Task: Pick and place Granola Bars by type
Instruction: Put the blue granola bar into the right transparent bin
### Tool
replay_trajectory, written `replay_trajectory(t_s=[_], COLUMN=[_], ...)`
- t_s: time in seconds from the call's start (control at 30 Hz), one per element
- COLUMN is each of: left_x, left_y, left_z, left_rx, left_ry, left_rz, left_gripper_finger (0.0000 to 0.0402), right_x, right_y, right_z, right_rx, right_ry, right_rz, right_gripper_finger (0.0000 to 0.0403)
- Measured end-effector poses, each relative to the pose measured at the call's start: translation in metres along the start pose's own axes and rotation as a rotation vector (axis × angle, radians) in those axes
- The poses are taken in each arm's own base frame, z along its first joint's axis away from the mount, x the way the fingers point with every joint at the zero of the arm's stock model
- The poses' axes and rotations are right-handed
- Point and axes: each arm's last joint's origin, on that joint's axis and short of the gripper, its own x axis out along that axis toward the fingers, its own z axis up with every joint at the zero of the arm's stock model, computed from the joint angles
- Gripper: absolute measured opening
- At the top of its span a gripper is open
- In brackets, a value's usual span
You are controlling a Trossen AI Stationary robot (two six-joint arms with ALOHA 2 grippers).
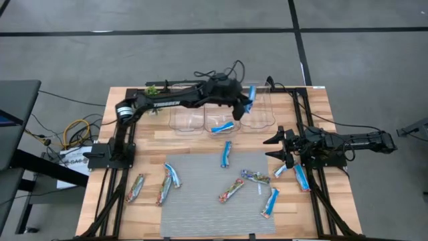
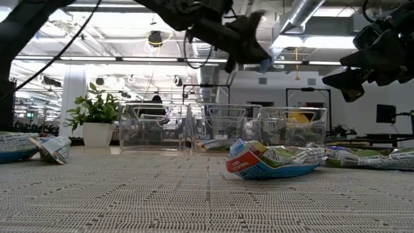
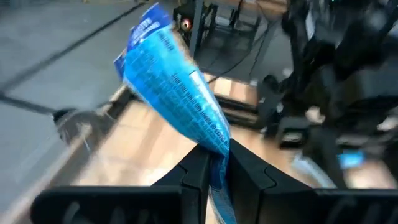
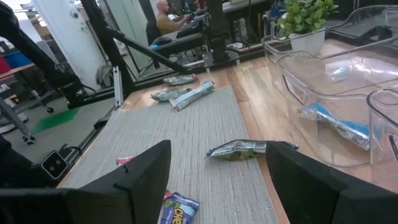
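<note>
Bars lie scattered on and beside the grey mat (image 1: 200,201): two silvery ones (image 1: 136,188) at eight o'clock, a blue one (image 1: 174,175) beside them, a red-green one (image 1: 231,190) near centre, another blue (image 1: 270,201) at five o'clock; left gripper (image 1: 249,100) hangs over the rightmost clear bin (image 1: 262,122) at one o'clock, fingers (image 3: 198,177) clamped on a blue-and-white bar (image 3: 174,93); middle bin (image 1: 223,130) holds one blue bar (image 1: 222,126); right gripper (image 1: 273,147) waits at three o'clock, fingers spread wide, grasping nothing.
</note>
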Motion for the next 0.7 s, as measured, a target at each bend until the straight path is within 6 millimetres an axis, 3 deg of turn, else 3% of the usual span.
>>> replay_trajectory(t_s=[0.3,0.47,0.7], left_x=[0.029,0.042,0.047], left_y=[0.002,0.005,0.002], left_z=[-0.016,-0.033,-0.035], left_rx=[0.429,0.452,0.486], left_ry=[0.06,0.094,0.079], left_rz=[0.022,0.075,0.072], left_gripper_finger=[0.0041,0.0041,0.0041], right_x=[0.0,0.0,0.0], right_y=[0.0,0.0,0.0], right_z=[0.0,0.0,0.0], right_rx=[0.0,0.0,0.0], right_ry=[0.001,-0.002,-0.003], right_rz=[0.0,0.003,0.004], right_gripper_finger=[0.0255,0.0255,0.0255])
